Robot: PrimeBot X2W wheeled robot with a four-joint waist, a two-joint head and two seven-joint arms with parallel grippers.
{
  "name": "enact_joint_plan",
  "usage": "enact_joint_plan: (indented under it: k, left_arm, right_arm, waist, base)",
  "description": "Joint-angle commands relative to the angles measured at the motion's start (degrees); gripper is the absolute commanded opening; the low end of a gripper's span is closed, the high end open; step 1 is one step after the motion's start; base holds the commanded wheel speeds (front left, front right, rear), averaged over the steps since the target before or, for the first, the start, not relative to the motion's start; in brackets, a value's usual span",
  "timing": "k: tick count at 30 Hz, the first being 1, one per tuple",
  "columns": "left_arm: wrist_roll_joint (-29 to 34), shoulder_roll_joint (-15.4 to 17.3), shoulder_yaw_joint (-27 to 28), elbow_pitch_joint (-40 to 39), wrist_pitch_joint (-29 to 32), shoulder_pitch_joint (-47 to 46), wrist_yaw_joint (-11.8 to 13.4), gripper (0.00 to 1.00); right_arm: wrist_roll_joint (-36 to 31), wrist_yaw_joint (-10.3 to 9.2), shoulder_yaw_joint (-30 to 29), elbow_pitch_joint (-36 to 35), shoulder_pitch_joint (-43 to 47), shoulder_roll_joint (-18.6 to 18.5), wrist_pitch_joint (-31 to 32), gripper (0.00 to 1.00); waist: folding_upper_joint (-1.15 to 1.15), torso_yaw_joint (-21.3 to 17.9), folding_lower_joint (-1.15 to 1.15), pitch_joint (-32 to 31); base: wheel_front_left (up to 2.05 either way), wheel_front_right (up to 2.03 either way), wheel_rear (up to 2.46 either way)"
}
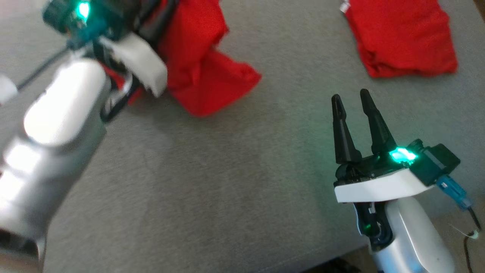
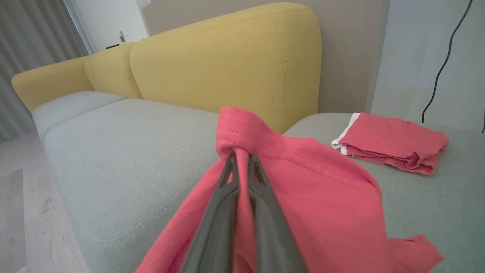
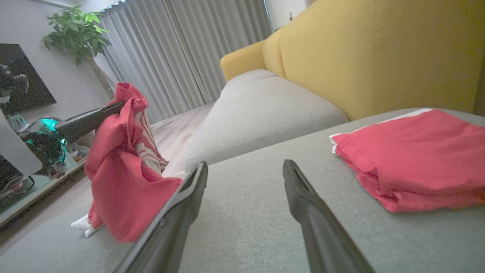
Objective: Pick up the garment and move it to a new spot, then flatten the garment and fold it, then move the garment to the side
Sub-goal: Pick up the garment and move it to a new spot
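Observation:
A red garment [image 1: 201, 72] hangs lifted above the grey sofa seat [image 1: 227, 182], its lower end touching the cushion. My left gripper [image 2: 240, 153] is shut on a hemmed edge of the garment [image 2: 303, 182]; in the right wrist view the left gripper's fingers [image 3: 91, 117] pinch the top of the hanging garment [image 3: 121, 182], which shows white stripes inside. My right gripper [image 1: 350, 99] stands open and empty over the seat at the lower right, apart from the cloth; its fingertips [image 3: 197, 178] spread wide over bare cushion.
A second red garment [image 1: 401, 36], folded, with a white edge, lies at the back right of the seat [image 2: 390, 142] [image 3: 413, 159]. Yellow back cushions [image 2: 227, 64] rise behind. The seat's front edge runs near my right arm. A plant [image 3: 75, 30] and curtains stand beyond.

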Motion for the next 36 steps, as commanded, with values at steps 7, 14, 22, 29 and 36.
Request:
enact_joint_plan:
  k: [7,14,22,29,36]
  left_arm:
    - [2.71,-1.09,1.33,8.5,-7.95,-14.43,0.46,1.0]
    - [2.57,-2.17,2.69,12.73,-15.15,-13.46,0.99,1.0]
    - [0.68,-0.92,5.7,9.07,-16.39,-2.05,2.39,1.0]
    - [-0.02,-1.42,11.61,-1.74,-16.43,16.69,5.82,1.0]
    - [0.97,-4.32,15.83,-8.5,-16.43,34.24,8.94,1.0]
  right_arm:
    - [1.3,0.19,2.23,-2.6,-1.48,-0.12,-0.62,1.0]
    - [-0.85,0.19,0.63,-1.86,-0.76,-0.12,-0.62,1.0]
    - [-4.99,0.19,-2.5,-0.51,0.33,-0.12,-0.62,1.0]
    - [-8.72,0.19,-7.45,0.89,2.41,-0.12,-0.62,1.0]
    - [-10.03,0.19,-9.25,2.15,5.5,-0.12,-0.62,1.0]
  waist:
    - [0.0,-5.35,-0.01,4.45]
    - [0.0,-0.97,-0.01,1.67]
    - [0.0,7.61,-0.01,-3.64]
    - [0.0,15.49,-0.01,-9.38]
    - [0.0,19.69,-0.01,-13.97]
  base:
    - [0.0,0.0,0.0]
    - [0.0,0.0,0.0]
    - [0.0,0.0,0.0]
    - [0.0,0.0,0.0]
    - [0.0,0.0,0.0]
